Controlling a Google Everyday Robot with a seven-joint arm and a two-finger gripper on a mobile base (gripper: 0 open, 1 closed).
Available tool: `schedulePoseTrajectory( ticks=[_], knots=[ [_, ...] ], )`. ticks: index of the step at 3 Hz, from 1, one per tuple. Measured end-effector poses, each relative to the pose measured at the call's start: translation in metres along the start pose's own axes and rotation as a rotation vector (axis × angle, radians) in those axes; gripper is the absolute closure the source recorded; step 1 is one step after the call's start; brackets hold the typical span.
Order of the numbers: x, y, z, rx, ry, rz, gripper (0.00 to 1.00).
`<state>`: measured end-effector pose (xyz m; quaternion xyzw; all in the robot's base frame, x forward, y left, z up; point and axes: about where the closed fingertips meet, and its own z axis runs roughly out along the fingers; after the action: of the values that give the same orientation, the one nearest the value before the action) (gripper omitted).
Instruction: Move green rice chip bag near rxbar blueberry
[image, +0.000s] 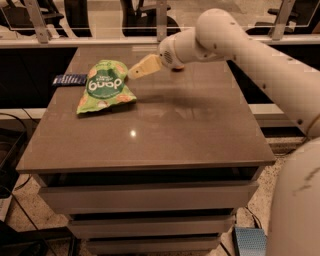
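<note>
The green rice chip bag (105, 86) lies flat on the far left part of the brown tabletop (165, 130), its lettering upside down to me. The rxbar blueberry (70, 79), a small dark blue bar, lies just left of the bag at the table's left edge, almost touching it. My gripper (136, 72) hangs just past the bag's upper right corner, pointing left and down toward it. It holds nothing that I can see. The white arm (235, 40) reaches in from the right.
The table is a drawer cabinet with its front edge (145, 167) facing me. A rail with metal posts (37, 22) runs behind the table. A blue object (249, 241) lies on the floor at the lower right.
</note>
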<state>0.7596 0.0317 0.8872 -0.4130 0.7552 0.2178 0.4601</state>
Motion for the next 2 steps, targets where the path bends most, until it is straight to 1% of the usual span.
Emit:
schedulePoseTrajectory(
  ticks=[1, 2],
  knots=[
    [0.005, -0.001, -0.051, -0.069, -0.027, -0.004, 0.0],
    [0.025, 0.005, -0.1, -0.136, -0.029, -0.03, 0.0]
  ],
)
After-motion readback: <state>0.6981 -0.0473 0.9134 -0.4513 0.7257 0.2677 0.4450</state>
